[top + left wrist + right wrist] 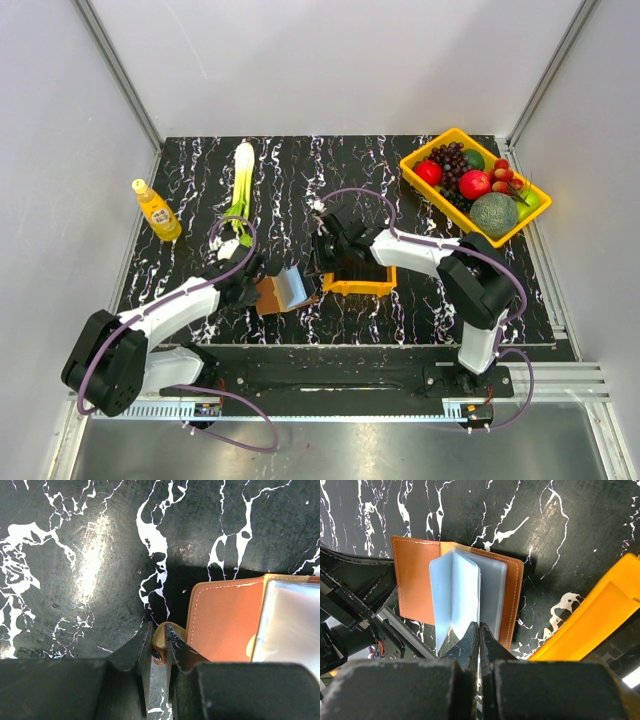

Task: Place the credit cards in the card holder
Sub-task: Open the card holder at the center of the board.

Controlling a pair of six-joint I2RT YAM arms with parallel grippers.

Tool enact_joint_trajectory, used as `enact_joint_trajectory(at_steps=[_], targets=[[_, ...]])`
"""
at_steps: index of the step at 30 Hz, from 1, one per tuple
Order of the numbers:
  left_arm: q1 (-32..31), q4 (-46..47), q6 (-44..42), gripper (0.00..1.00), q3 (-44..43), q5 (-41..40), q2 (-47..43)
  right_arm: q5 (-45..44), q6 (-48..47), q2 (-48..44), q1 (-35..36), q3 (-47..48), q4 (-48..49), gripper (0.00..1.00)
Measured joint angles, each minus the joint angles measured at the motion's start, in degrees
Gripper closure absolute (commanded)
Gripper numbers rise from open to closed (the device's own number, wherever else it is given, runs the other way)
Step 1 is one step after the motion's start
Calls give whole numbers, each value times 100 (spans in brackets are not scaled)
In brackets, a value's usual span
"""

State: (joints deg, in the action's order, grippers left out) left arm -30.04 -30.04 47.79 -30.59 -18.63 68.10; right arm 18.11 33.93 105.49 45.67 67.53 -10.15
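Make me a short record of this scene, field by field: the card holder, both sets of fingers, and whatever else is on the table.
card holder: brown, lying open, just apart from the orange bin
pale blue leaves: standing up inside it; cards or sleeves, cannot tell
left fingers: shut on the card holder's edge
right fingers: shut, tips at the leaves' edge; grip on a leaf unclear
table: black, white veining
elsewhere: yellow basket of fruit, leek, yellow bottle
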Motion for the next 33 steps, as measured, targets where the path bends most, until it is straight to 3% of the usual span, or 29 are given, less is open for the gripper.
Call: enact_joint_trajectory(at_steps=[14, 25, 27, 30, 33], targets=[[0, 168, 2, 100, 39, 129, -33, 249, 133, -133, 269, 369, 96, 100], [0, 278, 4, 100, 83, 201, -168, 234, 262, 662, 393, 629, 297, 100], [0, 275, 4, 93, 85, 214, -168, 229, 262, 702, 393, 629, 297, 100], [0, 271, 4, 91, 87, 216, -212, 81, 260, 706, 393, 632, 282, 100], [0, 295, 0, 94, 122, 238, -420, -136, 256, 704, 393, 627, 216, 100]])
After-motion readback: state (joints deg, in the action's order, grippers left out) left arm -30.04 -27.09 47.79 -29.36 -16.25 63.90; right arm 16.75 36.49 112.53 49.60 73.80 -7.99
